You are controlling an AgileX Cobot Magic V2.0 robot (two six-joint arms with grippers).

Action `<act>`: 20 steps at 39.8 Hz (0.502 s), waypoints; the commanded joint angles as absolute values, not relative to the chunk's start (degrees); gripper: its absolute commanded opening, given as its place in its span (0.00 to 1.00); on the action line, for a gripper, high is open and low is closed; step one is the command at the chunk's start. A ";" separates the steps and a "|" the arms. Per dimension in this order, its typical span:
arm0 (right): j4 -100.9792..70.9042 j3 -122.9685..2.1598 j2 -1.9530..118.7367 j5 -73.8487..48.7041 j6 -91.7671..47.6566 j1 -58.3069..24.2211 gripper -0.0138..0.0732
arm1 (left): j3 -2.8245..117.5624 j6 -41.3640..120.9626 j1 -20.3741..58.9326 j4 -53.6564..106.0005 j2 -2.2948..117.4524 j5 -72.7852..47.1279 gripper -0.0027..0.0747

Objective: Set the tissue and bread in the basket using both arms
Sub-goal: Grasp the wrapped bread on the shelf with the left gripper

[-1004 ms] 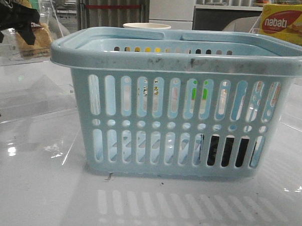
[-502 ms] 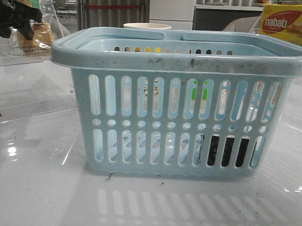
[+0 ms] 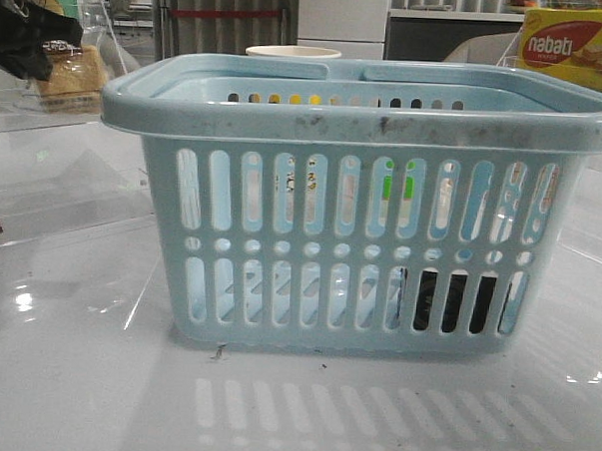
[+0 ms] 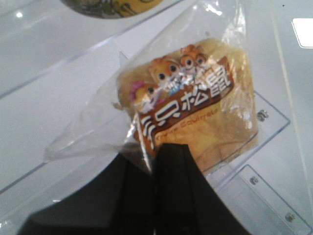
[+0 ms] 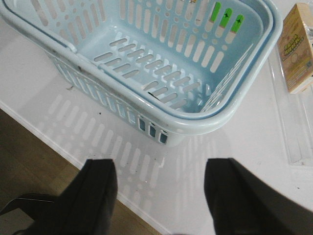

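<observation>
Right gripper (image 5: 161,196): jaws spread, empty, hanging short of the near rim of the basket (image 3: 360,123)
Tissue (image 3: 456,302): dark block already inside, low at the right
Bread (image 4: 195,117): far left, pinched by left gripper (image 4: 171,161) on the wrapper
Risk: thin plastic hold, so may slip or swing short of the rim

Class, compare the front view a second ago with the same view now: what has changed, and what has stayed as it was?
The left gripper, shut on the bread, has shifted slightly at the far left, still outside the basket. The basket, the dark pack showing through its lower slots, and the nabati box behind have not moved.
</observation>
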State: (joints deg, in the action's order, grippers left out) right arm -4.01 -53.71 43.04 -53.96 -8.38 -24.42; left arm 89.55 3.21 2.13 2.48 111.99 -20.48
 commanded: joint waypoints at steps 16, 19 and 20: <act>-3.91 -55.13 42.73 -50.41 -8.99 -24.33 0.73 | 91.66 3.26 2.31 2.54 94.54 -26.93 0.15; -3.91 -55.13 42.73 -50.41 -8.99 -24.33 0.73 | 91.66 3.35 3.16 2.54 91.77 -28.89 0.15; -3.91 -55.13 42.73 -50.41 -8.99 -24.33 0.73 | 91.66 3.35 3.48 2.54 91.26 -29.51 0.15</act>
State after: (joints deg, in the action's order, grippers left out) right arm -4.01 -53.71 43.04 -53.96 -8.38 -24.42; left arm 89.55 3.21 2.41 2.36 96.79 -31.44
